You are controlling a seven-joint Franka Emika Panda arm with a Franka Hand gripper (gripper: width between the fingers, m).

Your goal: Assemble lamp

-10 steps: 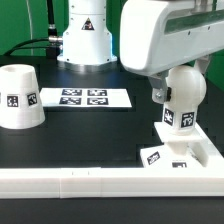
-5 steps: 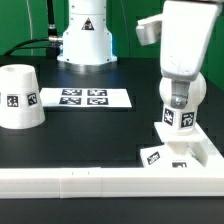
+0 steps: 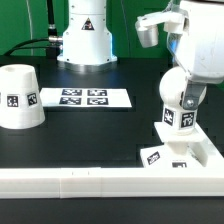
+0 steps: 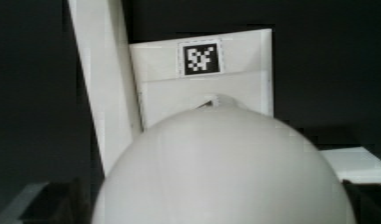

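Note:
The lamp's white bulb [image 3: 180, 88] stands upright on the flat square base [image 3: 160, 156] at the exterior view's right, its tagged neck just above the base. My gripper [image 3: 181, 96] reaches down over the bulb's round top with a jaw on each side, and one dark finger [image 3: 189, 98] shows beside it. The jaws look open around the bulb. In the wrist view the bulb [image 4: 213, 165] fills the foreground, with the base [image 4: 205, 85] and its tag beyond it. The cup-like shade [image 3: 20, 97] stands apart at the exterior view's left.
The long white border rail [image 3: 90, 184] runs along the front, right against the base, and also shows in the wrist view [image 4: 102, 90]. The marker board [image 3: 84, 98] lies flat at the back middle. The robot's white pedestal [image 3: 88, 35] stands behind it.
The wrist has turned about the bulb and the arm's body has swung toward the exterior view's right. The bulb's tags face the same way and the base has not moved.

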